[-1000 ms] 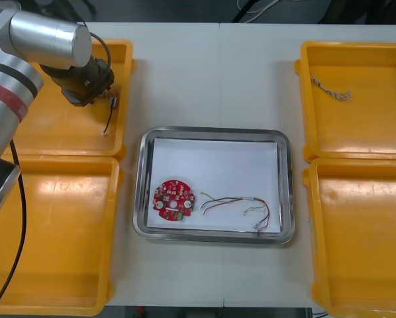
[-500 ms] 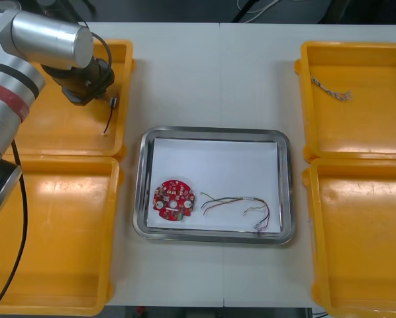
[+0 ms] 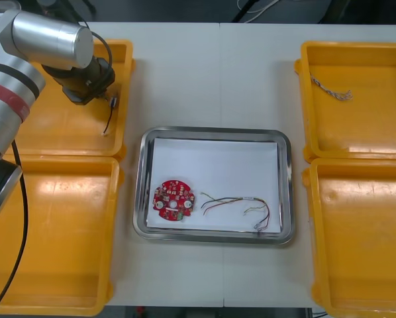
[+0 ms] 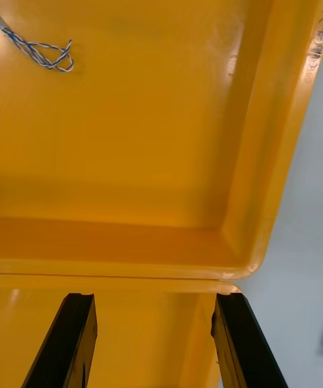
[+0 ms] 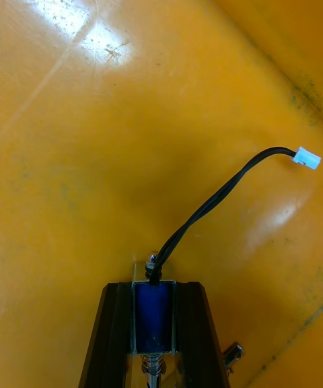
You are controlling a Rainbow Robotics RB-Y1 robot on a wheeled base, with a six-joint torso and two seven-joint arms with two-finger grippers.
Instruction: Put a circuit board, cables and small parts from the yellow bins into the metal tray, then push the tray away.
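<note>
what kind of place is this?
Likely an electronics kitting bench: yellow bins flank a metal tray holding a circuit board and cables; left gripper grips a small metal part over one bin, right gripper hangs over another.

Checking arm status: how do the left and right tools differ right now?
The left tool is shut on a small metal part with a black cable, over the far left bin; the right tool is open and empty above the right bins. Both have black fingers.

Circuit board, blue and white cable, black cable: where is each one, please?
circuit board [image 3: 173,199]: front view, middle of the disc.
blue and white cable [image 4: 19,40]: right wrist view, twisted stretch.
black cable [image 5: 205,210]: left wrist view, middle of its curve.
</note>
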